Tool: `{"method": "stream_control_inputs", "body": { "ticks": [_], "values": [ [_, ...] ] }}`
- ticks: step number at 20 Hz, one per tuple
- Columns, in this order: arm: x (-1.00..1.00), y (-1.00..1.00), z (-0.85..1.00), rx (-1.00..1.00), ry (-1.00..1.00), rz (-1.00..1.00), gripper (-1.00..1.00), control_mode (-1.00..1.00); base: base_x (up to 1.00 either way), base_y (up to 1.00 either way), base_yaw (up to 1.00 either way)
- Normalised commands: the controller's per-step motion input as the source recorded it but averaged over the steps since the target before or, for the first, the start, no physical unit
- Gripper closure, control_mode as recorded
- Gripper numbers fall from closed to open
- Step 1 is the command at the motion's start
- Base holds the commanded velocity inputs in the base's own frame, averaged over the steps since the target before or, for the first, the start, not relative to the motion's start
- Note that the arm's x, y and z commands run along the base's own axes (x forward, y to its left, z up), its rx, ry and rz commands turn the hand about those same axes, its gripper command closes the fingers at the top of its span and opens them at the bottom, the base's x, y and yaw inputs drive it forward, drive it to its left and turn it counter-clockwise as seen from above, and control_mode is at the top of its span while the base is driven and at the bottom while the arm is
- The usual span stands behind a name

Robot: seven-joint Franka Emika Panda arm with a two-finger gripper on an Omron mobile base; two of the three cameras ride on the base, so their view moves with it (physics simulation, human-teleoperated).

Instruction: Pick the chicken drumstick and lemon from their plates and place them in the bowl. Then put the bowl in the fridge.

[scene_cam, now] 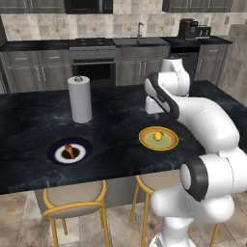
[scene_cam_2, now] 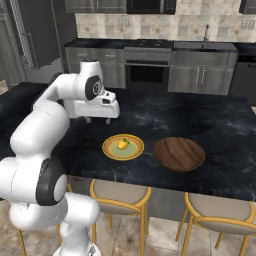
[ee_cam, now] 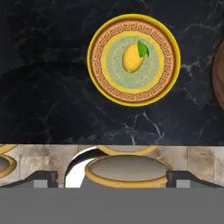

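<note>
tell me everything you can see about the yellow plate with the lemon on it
The round yellow-orange plate has a bright yellow rim, a brown band with a key pattern and a pale greenish centre. It looks glazed, like ceramic, and lies flat on the black marbled island counter, near its front edge. The small yellow lemon with a green leaf rests at its middle. The dark-brown wooden bowl sits beside it, apart. Nothing else touches it.

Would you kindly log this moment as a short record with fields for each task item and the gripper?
lemon: on the yellow plate, untouched
drumstick: on the blue plate
bowl: empty, beside the yellow plate on the counter
paper towel roll: upright behind the blue plate
gripper: above the counter, behind the yellow plate, holding nothing; fingers wide open
progress: nothing moved into the bowl yet
</note>
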Motion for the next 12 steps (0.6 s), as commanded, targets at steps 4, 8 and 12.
{"method": "stream_control_inputs", "body": {
  "ticks": [4, 8, 12],
  "values": [
    [0.35, -0.27, -0.28, 0.01, 0.15, -0.05, -1.00, -1.00, 0.00, 0.00, 0.00],
    [0.24, -0.09, -0.38, 0.00, 0.02, -0.06, -1.00, -1.00, 0.00, 0.00, 0.00],
    [0.12, -0.09, -0.45, 0.00, 0.00, -0.06, -1.00, -1.00, 0.00, 0.00, 0.00]
  ]
}}
